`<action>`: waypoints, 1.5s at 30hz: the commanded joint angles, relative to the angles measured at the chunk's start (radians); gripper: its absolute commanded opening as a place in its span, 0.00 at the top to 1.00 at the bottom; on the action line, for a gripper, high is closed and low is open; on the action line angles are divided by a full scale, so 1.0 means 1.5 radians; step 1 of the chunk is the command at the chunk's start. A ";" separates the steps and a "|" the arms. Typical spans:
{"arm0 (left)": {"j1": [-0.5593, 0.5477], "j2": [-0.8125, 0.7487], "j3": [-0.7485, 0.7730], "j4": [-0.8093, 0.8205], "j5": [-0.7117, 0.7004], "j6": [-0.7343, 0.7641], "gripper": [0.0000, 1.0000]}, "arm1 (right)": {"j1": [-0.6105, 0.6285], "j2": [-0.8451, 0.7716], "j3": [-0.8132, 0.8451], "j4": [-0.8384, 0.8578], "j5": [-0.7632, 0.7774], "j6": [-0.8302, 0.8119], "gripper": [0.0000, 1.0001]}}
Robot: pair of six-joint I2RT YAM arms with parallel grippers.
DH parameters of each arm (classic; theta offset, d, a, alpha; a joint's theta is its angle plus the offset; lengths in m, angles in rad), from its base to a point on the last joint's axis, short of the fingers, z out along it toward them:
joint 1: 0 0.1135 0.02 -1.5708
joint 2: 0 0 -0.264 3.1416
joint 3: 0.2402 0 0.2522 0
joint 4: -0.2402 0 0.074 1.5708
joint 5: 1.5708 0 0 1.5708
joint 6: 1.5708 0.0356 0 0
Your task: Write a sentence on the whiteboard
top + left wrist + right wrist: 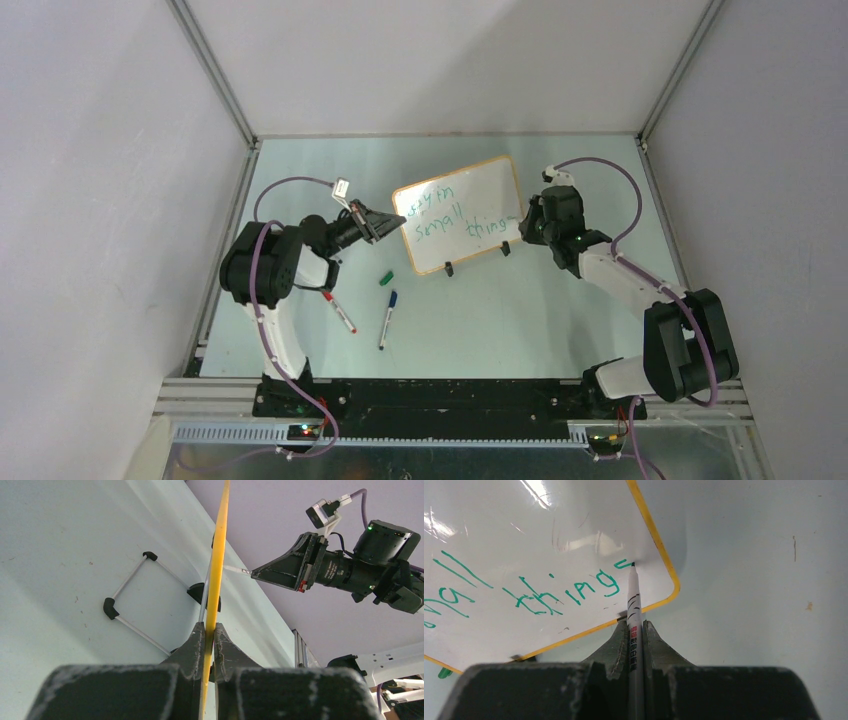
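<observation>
Records whiteboard [460, 212] propped upright on black clip feet [449, 268] at mid-table [560, 300], with the sentence [452, 215] in green lettering and the last word "things" near the right frame. Finds left end effector [385, 222] pressed together on the board's left edge, and right end effector [520, 228] pinching a marker [634, 600], tip touching the surface at the end of the last green stroke, close to the rounded lower corner. Judges task near completion, closing stroke in hand. Risks from here: running the tip over the yellow frame, given so little white remaining on that side; smearing fresh ink by dragging the barrel across "things"; tipping the board backward under excess tip pressure, in case of a slipping pinch on the thin rim. Notes red marker [340, 313], blue marker [387, 318] and green cap [385, 278] loose near the left arm, liable to be swept aside. Shows tip contact in right wrist view only. Shows board edge-on between the pads [192, 647], plus wire stand [130, 600] behind, in left wrist view only. Gives the whole board and the loose pens from overhead only.
</observation>
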 commanded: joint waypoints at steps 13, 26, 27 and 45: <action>-0.001 -0.028 -0.004 0.032 0.014 0.006 1.00 | 0.024 -0.028 -0.022 -0.010 0.006 -0.003 1.00; -0.001 -0.036 -0.009 0.032 0.014 0.010 0.99 | 0.033 -0.098 -0.025 0.006 -0.022 -0.008 1.00; 0.000 -0.039 -0.011 0.032 0.016 0.012 0.95 | 0.038 -0.112 -0.034 0.005 -0.020 -0.008 1.00; 0.013 -0.691 -0.129 -0.789 -0.274 0.298 0.53 | 0.092 -0.334 -0.176 0.073 0.033 -0.013 1.00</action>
